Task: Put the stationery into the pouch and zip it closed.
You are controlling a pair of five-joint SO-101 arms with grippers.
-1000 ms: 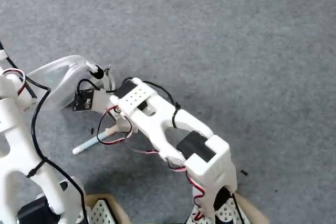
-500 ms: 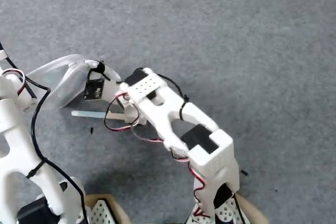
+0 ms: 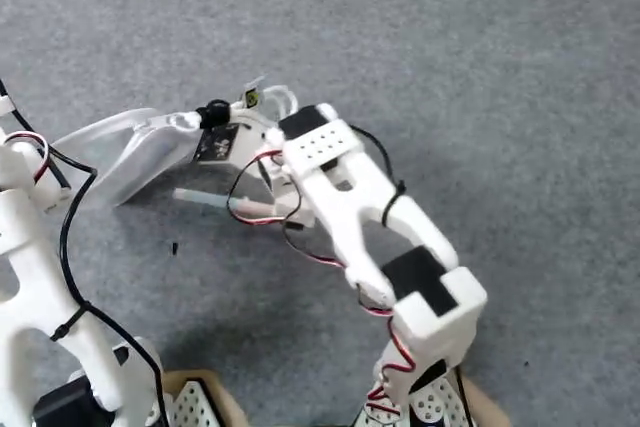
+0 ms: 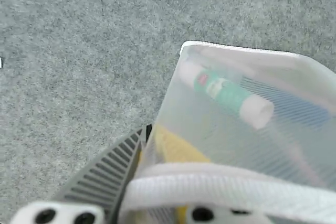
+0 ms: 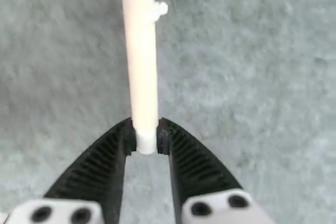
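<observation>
At the left of the grey surface (image 3: 480, 77), the translucent pouch (image 3: 125, 152) is held at its white rim by the left gripper (image 4: 152, 203), which is clamped on that rim. Through the pouch wall a green-and-white glue stick (image 4: 227, 94) and a yellow item (image 4: 170, 148) can be seen inside. Just near of the pouch, a pale pen (image 3: 212, 201) is carried with its free end pointed left. Its right end is pinched between the closed fingers of the right gripper (image 5: 146, 141).

Grey carpet-like table cover (image 3: 480, 77), small dark speck (image 3: 175, 247) on it, tan board (image 3: 215, 392), perhaps cardboard, at the near edge
</observation>
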